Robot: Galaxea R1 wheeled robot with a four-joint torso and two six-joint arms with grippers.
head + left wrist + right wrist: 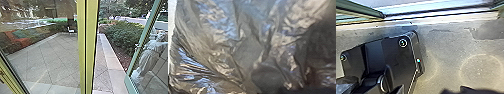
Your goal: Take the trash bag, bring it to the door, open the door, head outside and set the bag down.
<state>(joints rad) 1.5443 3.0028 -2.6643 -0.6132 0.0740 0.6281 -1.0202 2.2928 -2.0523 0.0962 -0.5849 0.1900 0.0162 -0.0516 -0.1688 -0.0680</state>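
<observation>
The paved yard (50, 60) lies beyond the glass, with shrubs (121, 35) along its edge; the green-framed door (140, 53) stands open at the right, leaving a gap beside the yellow-green post (87, 50), presumably so that robot and bag can pass out together. The trash bag (250, 52) is right up against the left wrist camera, its plastic creased and shiny; that closeness suggests the left arm has charge of it, likely to leave the right arm free for the door. The right wrist camera looks down on the floor (448, 42) and the sill (436, 13), near the doorway, a sensible place for an arm minding the door; the small handle (136, 46) sits on the yellow-green frame at the lower left of the head view. Whether the left jaws or the right jaws are open or closed, and what either grips, I cannot tell.
</observation>
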